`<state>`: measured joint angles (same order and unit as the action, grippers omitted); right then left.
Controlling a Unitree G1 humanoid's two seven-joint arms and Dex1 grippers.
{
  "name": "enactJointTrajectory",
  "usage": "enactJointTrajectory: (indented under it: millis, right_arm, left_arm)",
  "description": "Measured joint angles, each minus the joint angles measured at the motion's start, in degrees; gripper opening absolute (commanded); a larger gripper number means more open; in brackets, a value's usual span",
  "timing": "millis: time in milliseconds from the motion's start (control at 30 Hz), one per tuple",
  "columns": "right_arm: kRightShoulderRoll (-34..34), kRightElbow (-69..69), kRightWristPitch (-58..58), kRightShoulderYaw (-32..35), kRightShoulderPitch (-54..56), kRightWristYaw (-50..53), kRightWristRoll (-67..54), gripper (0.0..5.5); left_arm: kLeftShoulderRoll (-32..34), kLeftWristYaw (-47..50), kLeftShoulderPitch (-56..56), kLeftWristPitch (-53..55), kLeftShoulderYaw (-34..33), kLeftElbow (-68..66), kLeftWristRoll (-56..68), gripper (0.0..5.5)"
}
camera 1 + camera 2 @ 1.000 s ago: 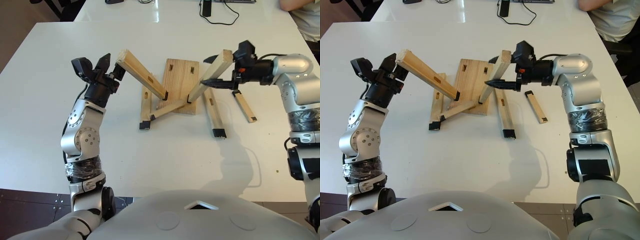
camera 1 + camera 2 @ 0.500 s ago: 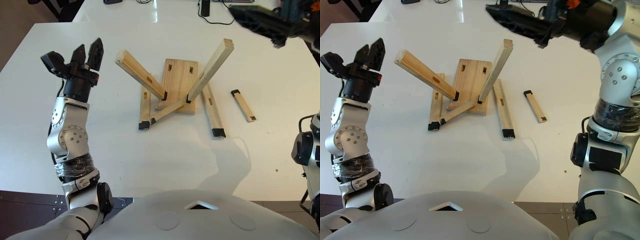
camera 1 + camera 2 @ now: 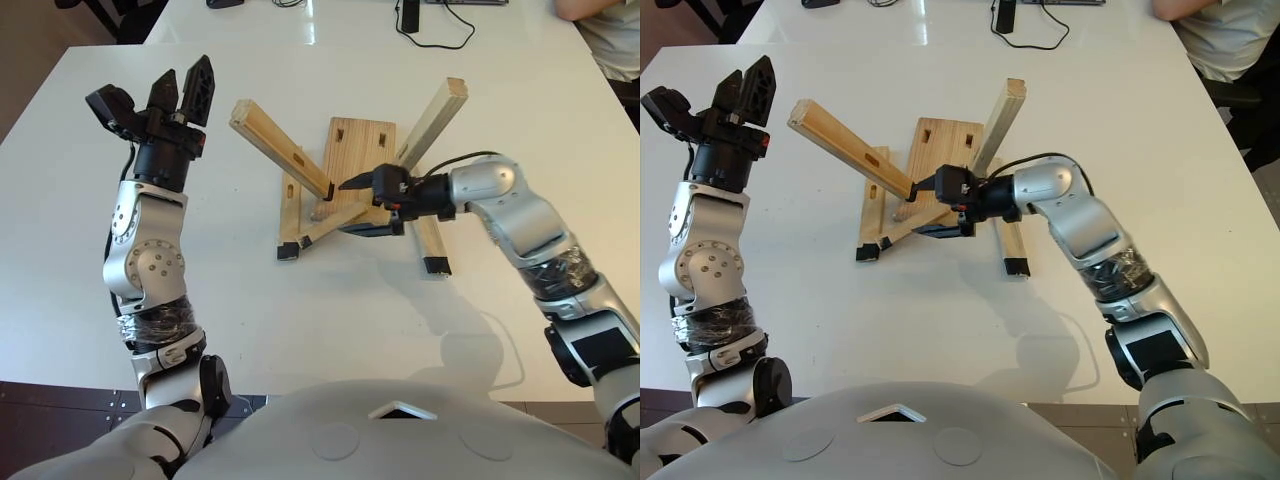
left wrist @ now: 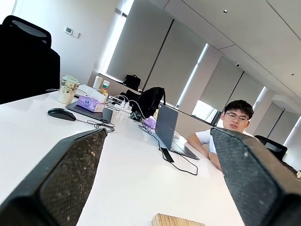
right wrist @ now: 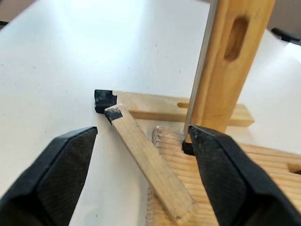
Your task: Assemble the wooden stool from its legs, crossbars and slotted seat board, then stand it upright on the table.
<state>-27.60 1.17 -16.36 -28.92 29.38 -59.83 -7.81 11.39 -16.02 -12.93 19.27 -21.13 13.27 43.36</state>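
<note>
The slotted seat board (image 3: 356, 152) lies flat mid-table. Two legs stand slanted in it: one leaning left (image 3: 279, 146), one leaning right (image 3: 432, 118). A third leg (image 3: 291, 212) lies flat at the board's left edge. A crossbar (image 3: 322, 222) rests slanted across the board's near corner, and a fourth leg (image 3: 432, 243) lies to the right. My right gripper (image 3: 350, 208) is open at the board's near edge, beside the base of the left-leaning leg (image 5: 229, 56), with the crossbar (image 5: 151, 165) between its fingers (image 5: 52, 175). My left gripper (image 3: 184, 86) is raised, open and empty, left of the left-leaning leg.
The table's near half is bare white surface (image 3: 330, 320). At the far edge lie cables and a black device (image 3: 412, 15). A person sits beyond the far right corner (image 3: 600, 20).
My left gripper drew back from the left-leaning leg and lifted away to the left. My right arm released the other leg, swung high, then came down to the board's near edge.
</note>
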Motion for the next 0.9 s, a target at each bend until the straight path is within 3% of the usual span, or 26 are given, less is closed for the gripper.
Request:
enactJointTrajectory:
  millis: [233,633,900]
  right_arm:
    - [5.29,8.83,2.05,-3.09,2.12,1.37,6.92,3.36]
    - [5.99,12.41,5.45,-3.06,2.89,-2.4,10.23,1.34]
    - [3.97,8.63,2.79,0.3,-0.12,-3.63,8.33,1.3]
  left_arm:
    - [-0.4,-0.01,0.7,-0.15,0.15,0.43,0.01,4.08]
    - [-0.61,-0.11,0.71,-1.31,0.57,0.36,-0.09,4.08]
    - [-0.46,-0.25,0.7,-1.32,0.59,-0.1,-0.28,4.08]
